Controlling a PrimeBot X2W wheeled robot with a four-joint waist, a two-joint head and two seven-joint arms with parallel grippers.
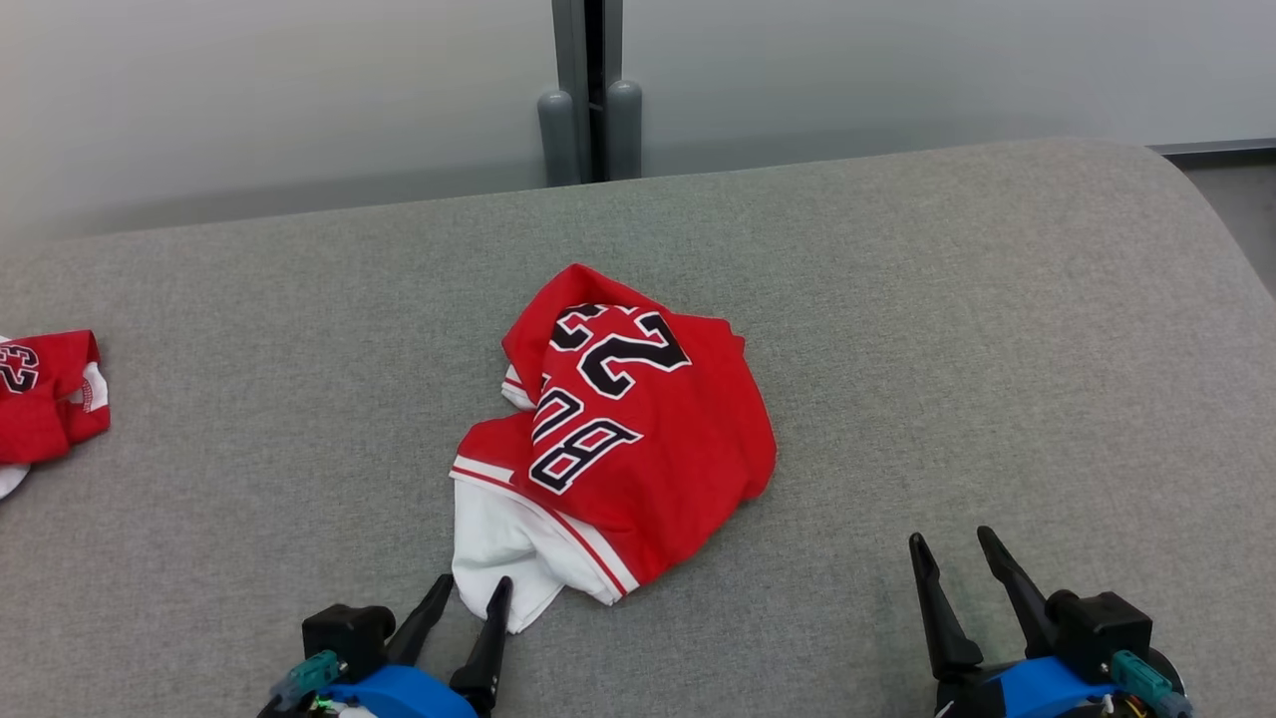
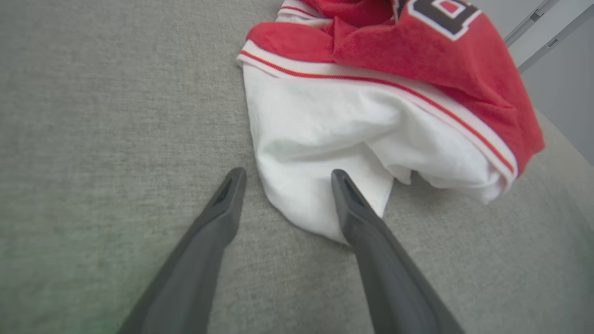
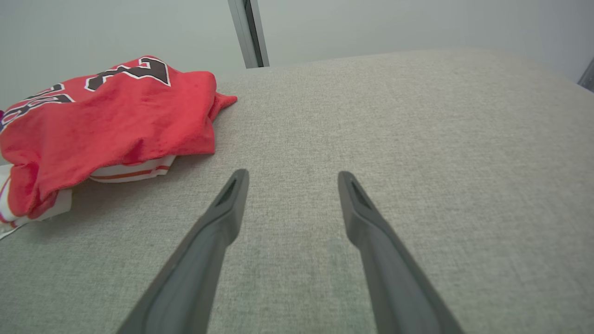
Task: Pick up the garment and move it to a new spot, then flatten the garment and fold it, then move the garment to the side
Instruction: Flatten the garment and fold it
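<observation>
The garment (image 1: 638,429) is a crumpled red jersey with black-and-white lettering and a white lining, lying mid-surface on the grey cushion. My left gripper (image 1: 475,583) stands open at its near white corner. In the left wrist view the garment (image 2: 371,116) has that white corner lying between the fingers of my left gripper (image 2: 287,178), with the right finger resting over the cloth's edge. My right gripper (image 1: 951,538) is open over bare cushion, well to the right of the garment. The right wrist view has the garment (image 3: 106,116) off to the left of my right gripper (image 3: 292,177).
A second red garment (image 1: 45,399) lies at the far left edge of the grey cushioned surface (image 1: 997,349). A grey post (image 1: 590,100) stands behind the surface against the pale wall. The cushion's far right corner rounds off.
</observation>
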